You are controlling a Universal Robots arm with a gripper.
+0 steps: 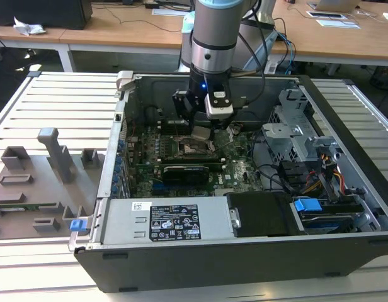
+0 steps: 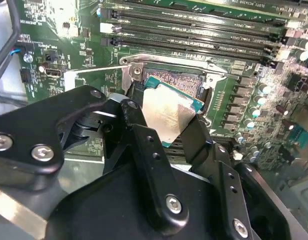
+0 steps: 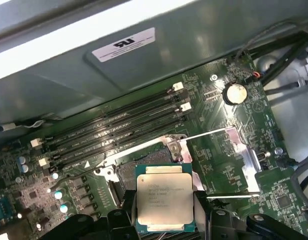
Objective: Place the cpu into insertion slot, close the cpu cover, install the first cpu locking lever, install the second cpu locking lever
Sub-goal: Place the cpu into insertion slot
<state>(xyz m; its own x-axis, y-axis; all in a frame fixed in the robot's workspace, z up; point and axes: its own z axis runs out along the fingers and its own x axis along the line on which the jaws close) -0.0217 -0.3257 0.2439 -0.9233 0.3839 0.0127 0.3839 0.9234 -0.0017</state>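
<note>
Claw (image 2: 164, 117) of mine is clamped on the cpu (image 3: 163, 200) by two opposite edges, holding it just above the insertion slot (image 2: 176, 82). I judge it light, stiff and thin, its underside delicate; the edges are the only safe hold.

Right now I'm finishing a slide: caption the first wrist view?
The gripper holds the cpu over the insertion slot, the cpu cover swung open beside it.
</note>
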